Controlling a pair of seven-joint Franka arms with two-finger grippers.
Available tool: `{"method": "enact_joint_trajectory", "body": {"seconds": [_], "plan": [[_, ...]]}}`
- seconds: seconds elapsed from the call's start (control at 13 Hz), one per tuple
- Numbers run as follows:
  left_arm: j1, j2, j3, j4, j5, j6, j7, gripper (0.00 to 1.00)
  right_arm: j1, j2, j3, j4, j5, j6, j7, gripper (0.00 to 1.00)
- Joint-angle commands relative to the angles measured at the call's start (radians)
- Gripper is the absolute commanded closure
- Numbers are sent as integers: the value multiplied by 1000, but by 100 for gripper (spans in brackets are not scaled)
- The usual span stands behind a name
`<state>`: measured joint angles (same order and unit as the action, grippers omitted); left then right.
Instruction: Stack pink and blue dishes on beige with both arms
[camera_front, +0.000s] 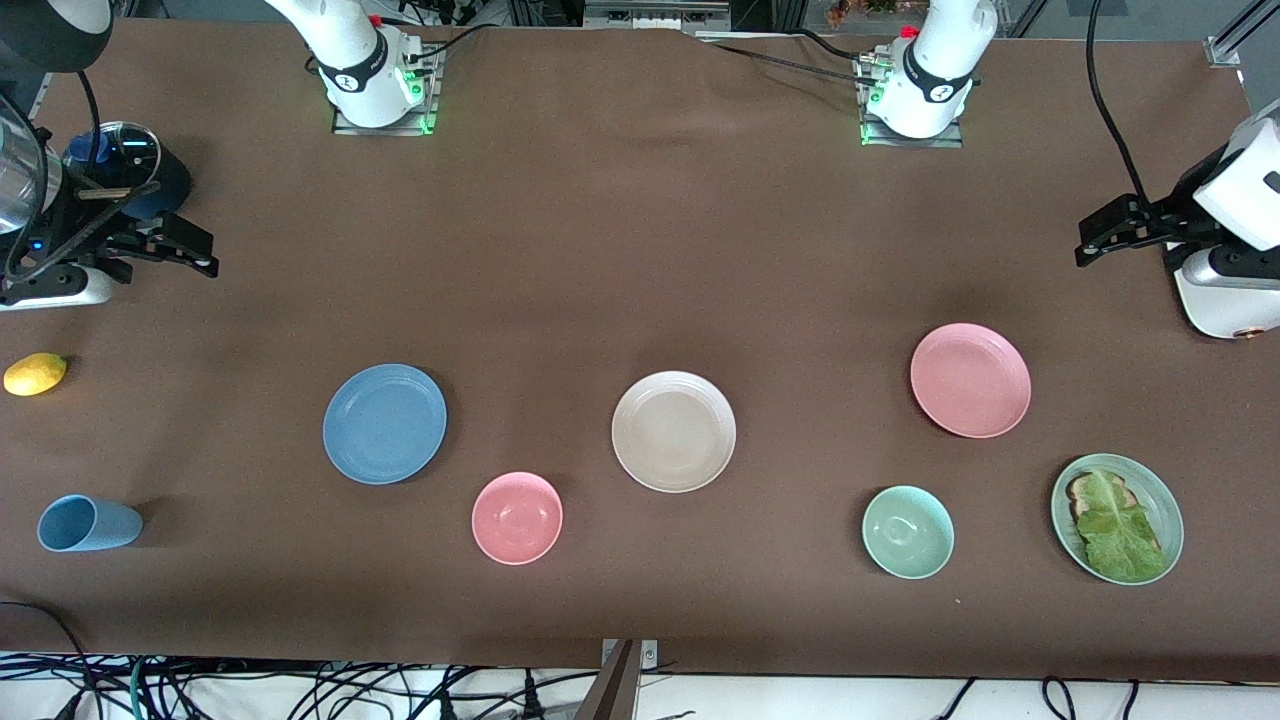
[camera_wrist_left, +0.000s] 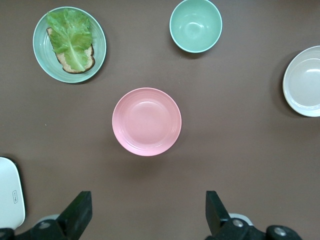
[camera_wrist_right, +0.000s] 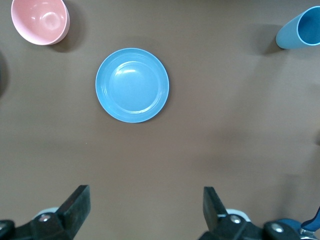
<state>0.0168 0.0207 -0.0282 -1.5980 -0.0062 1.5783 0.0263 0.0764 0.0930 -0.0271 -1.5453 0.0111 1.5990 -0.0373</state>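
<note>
The left tool (camera_front: 1100, 235) hangs empty with its fingers spread wide, up in the air over the worktop's edge at the left arm's end. Its wrist view looks straight down on the pink plate (camera_wrist_left: 146, 121), which sits framed between the two fingers. That reads as a ready pose: wide enough to take the rim once the arm comes down.

The right tool (camera_front: 185, 250) mirrors it over the worktop's edge at the right arm's end, also wide and holding nothing, with the blue plate (camera_wrist_right: 132, 85) lined up in its wrist view.

Neither plate is touched; both lie flat on the worktop (camera_front: 620, 250). The beige plate (camera_front: 674, 431) lies bare between them, near the middle of the worktop's length, so each arm has one plate on its own side and a shared goal within reach. The pink plate (camera_front: 970, 380) lies toward the left arm's end, the blue plate (camera_front: 385, 423) toward the right arm's end.

Nearer the front edge are things to steer clear of: a pink bowl (camera_front: 517, 517) between blue and beige, a green bowl (camera_front: 908, 531), and a green plate with lettuce and toast (camera_front: 1117, 518) close to the pink plate. A light blue cup (camera_front: 88, 523) lies on its side and a lemon (camera_front: 35, 373) sits by the edge at the right arm's end.

Nothing is stacked yet. Flat plates give little to grip, so I judge each tool will need to pinch a rim.
</note>
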Motion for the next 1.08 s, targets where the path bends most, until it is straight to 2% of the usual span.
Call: {"method": "enact_joint_trajectory", "body": {"seconds": [0.0,1.0], "plan": [[-1,7,2,18,-15,-8,7,0,-1,-15,1,-12,7,-7,11,0],[-3,27,4,20,-3,0,6,0,-1,-13,1,-10,13,-8,10,0]]}}
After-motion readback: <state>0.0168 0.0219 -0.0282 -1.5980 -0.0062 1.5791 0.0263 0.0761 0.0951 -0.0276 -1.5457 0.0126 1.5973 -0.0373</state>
